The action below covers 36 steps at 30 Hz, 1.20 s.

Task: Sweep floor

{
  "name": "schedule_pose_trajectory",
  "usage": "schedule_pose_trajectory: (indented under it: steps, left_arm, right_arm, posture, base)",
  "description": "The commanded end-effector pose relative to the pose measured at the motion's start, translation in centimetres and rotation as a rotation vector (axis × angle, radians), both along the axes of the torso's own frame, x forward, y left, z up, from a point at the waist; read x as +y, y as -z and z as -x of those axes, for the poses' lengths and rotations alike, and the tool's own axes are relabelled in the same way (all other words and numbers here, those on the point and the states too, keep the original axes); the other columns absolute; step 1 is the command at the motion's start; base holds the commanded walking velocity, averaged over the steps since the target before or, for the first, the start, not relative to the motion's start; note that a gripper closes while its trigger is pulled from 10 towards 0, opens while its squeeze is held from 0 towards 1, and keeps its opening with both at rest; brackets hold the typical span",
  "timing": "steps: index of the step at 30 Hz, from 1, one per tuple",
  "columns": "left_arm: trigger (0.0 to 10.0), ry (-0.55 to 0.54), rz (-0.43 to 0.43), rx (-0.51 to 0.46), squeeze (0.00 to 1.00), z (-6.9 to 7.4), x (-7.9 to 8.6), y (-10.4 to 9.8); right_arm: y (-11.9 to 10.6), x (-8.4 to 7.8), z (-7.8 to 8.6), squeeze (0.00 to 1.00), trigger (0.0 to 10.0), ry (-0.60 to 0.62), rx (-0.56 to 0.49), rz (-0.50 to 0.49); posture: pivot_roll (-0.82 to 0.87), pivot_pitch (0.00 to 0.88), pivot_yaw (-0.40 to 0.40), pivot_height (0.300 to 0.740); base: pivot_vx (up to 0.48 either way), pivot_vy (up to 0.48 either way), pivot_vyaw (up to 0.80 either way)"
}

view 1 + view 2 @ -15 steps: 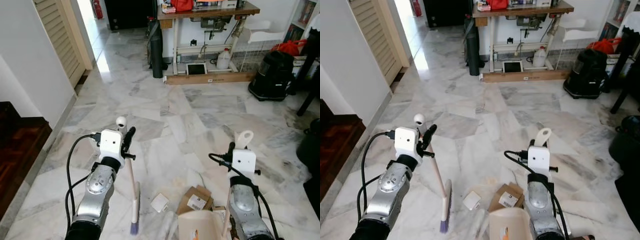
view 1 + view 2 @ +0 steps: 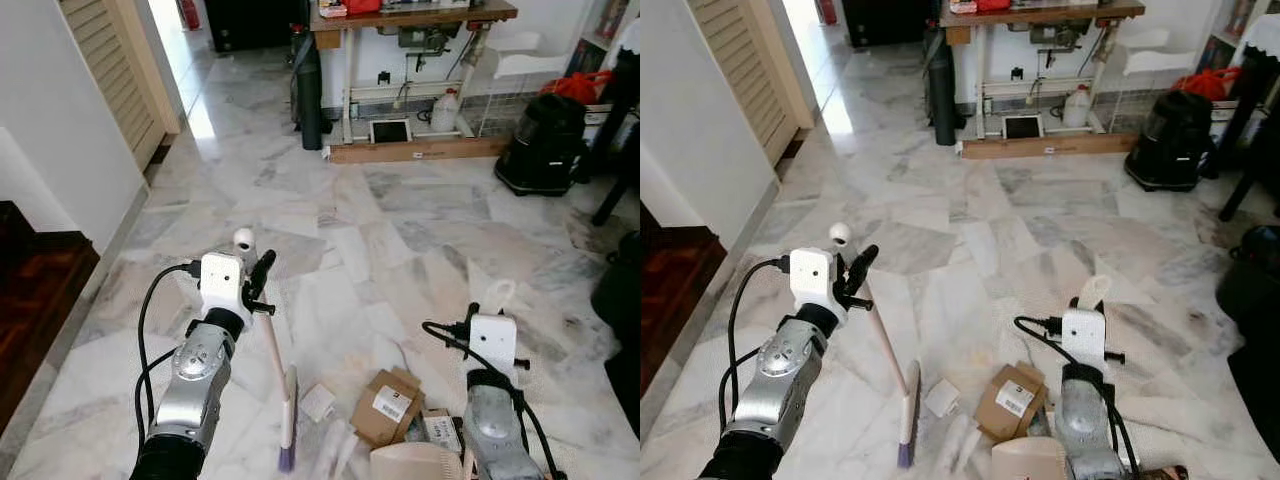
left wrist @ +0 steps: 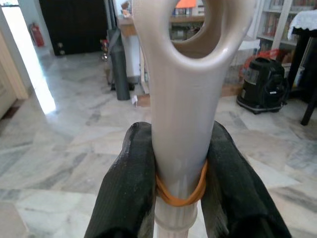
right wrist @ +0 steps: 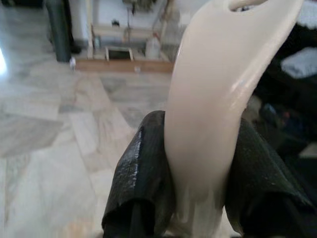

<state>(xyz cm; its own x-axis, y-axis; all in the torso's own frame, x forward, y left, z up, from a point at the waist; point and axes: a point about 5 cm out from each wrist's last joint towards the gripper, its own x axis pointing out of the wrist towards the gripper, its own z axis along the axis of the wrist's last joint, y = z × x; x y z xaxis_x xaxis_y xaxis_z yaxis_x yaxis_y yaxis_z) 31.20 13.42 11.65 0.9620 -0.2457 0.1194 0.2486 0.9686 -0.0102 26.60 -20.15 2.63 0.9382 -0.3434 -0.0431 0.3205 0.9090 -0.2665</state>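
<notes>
Swinging inward since half a second ago, the broom (image 2: 280, 385) now has its purple bristles closer to the cardboard box (image 2: 386, 406) on the marble floor (image 2: 400, 250). Left claw (image 3: 173, 198) pinches the broom's stiff, light handle near its top. Right claw (image 4: 198, 188) clamps the dustpan (image 2: 420, 462) handle just beside that box; smooth plastic, so it could slip.

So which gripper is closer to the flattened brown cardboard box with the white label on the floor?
Right. The right gripper, clamping the cream dustpan handle, sits just beyond the brown cardboard box. The left gripper, holding the broom, is farther off to its left.
</notes>
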Motion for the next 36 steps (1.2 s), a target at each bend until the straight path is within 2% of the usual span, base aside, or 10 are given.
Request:
schedule_pose_trajectory:
  steps: [1, 13, 23, 26, 36]
  left_arm:
    - [10.0, 0.019, 0.012, -0.045, 0.0, -0.2, -0.2, -1.4]
    - [10.0, 0.08, -0.01, 0.006, 0.0, -0.1, -0.4, -1.1]
    - [10.0, 0.081, -0.028, -0.004, 0.0, 0.1, -0.2, -1.4]
    - [10.0, 0.079, -0.032, -0.006, 0.0, 0.1, -0.2, -1.5]
    - [10.0, 0.085, -0.049, -0.006, 0.0, 0.0, -0.3, -1.5]
  right_arm:
    - [0.5, -0.2, 0.3, 0.0, 10.0, 0.024, 0.015, -0.011]
    - [1.6, -0.4, 0.9, 0.0, 10.0, 0.07, 0.055, -0.04]
    - [0.5, -0.5, 0.1, 0.0, 10.0, 0.079, -0.029, -0.034]
    - [-0.2, -0.5, -0.4, 0.0, 10.0, 0.079, -0.082, -0.031]
    - [-0.5, -0.5, -0.6, 0.0, 10.0, 0.082, -0.104, -0.015]
  posture:
    - [0.1, 0.037, 0.086, 0.74]
    - [0.12, 0.058, 0.102, 0.74]
    - [0.13, 0.066, 0.11, 0.74]
    - [0.13, 0.067, 0.114, 0.74]
    - [0.13, 0.073, 0.123, 0.74]
  base:
    - [0.0, 0.0, 0.0]
    - [0.0, 0.0, 0.0]
    - [0.0, 0.0, 0.0]
    - [0.0, 0.0, 0.0]
    - [0.0, 0.0, 0.0]
